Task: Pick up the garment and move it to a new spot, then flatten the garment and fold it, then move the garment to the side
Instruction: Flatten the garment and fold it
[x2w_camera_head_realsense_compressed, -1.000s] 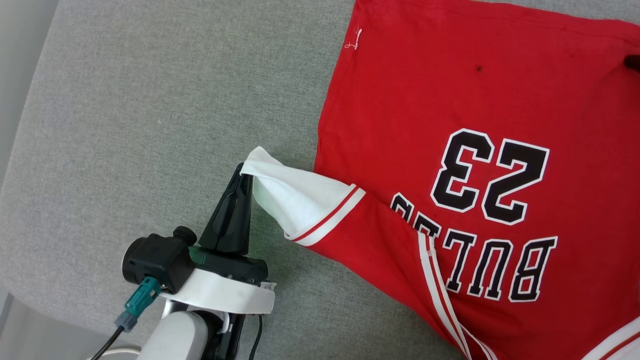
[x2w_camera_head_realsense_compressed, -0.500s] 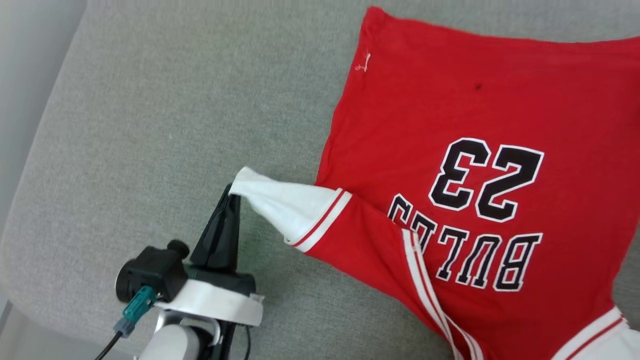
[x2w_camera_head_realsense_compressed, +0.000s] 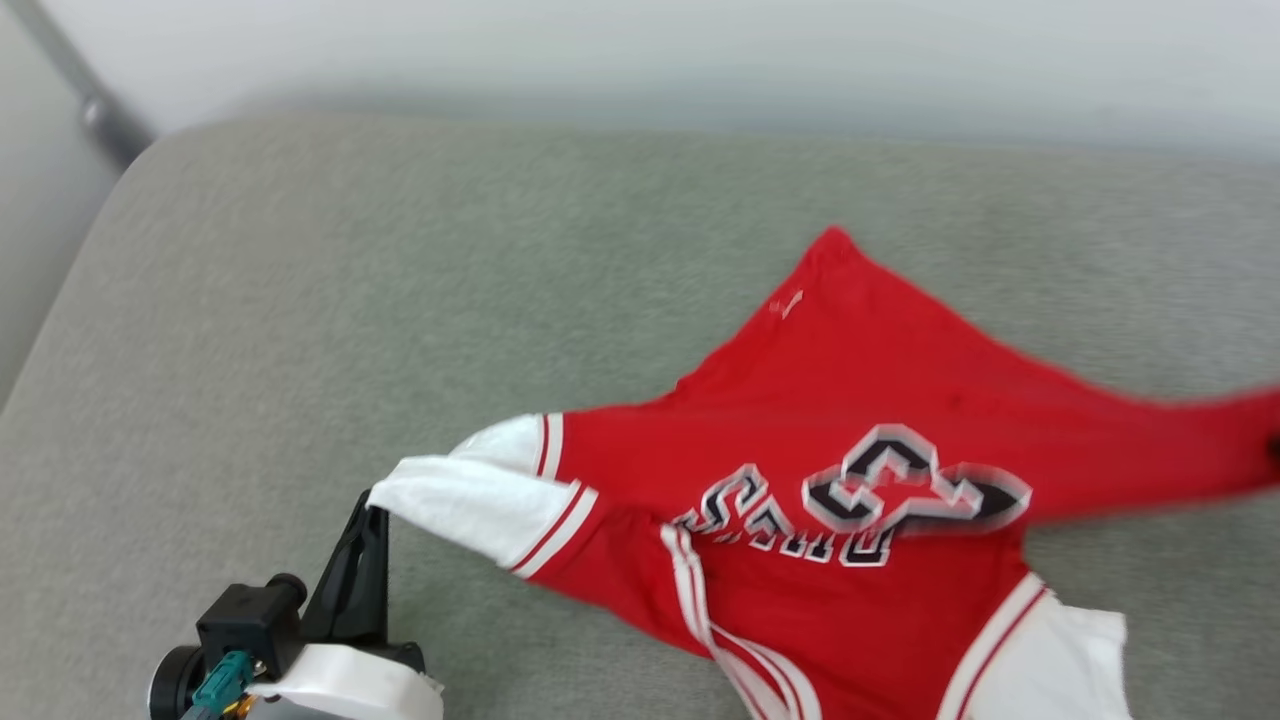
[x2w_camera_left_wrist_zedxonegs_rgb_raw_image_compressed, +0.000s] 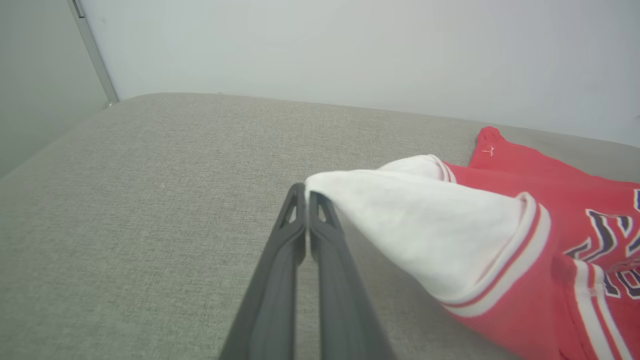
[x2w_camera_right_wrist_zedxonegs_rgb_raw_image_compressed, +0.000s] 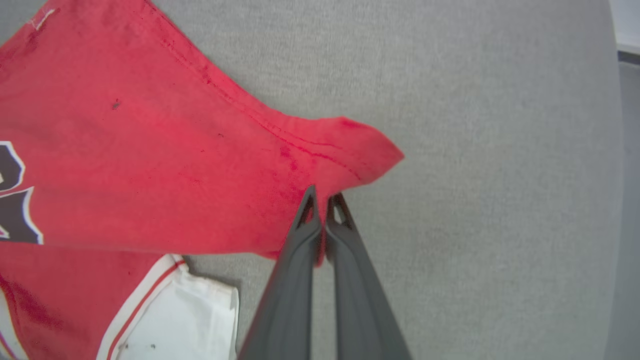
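- Lower left of the head view: the left pincer (x2w_camera_head_realsense_compressed: 372, 510) is clamped on the tip of a white sleeve (x2w_camera_head_realsense_compressed: 470, 495). The sleeve is drawn into a taut cone above the grey padded surface (x2w_camera_head_realsense_compressed: 300, 300).
- Centre: the garment (x2w_camera_head_realsense_compressed: 850, 420), red with dark lettering, stretches across the middle and right of that surface. It is pulled into long creases, with one corner peaking toward the upper centre; motion blur hides finer detail.
- Lower right: the second white sleeve (x2w_camera_head_realsense_compressed: 1060, 660) lies slack on the surface.
- Right: in the right wrist view, the right pincer (x2w_camera_right_wrist_zedxonegs_rgb_raw_image_compressed: 322, 197) is closed on red cloth just beside a hem corner (x2w_camera_right_wrist_zedxonegs_rgb_raw_image_compressed: 360, 145).
- Handling, as a judgement: the shirt looks light and limp, so it will sag and bunch wherever it is unsupported. Thin pinches may slip, and the stitched hems and striped sleeve seams likely offer the firmer holds. Two well-separated grips should keep it spread.
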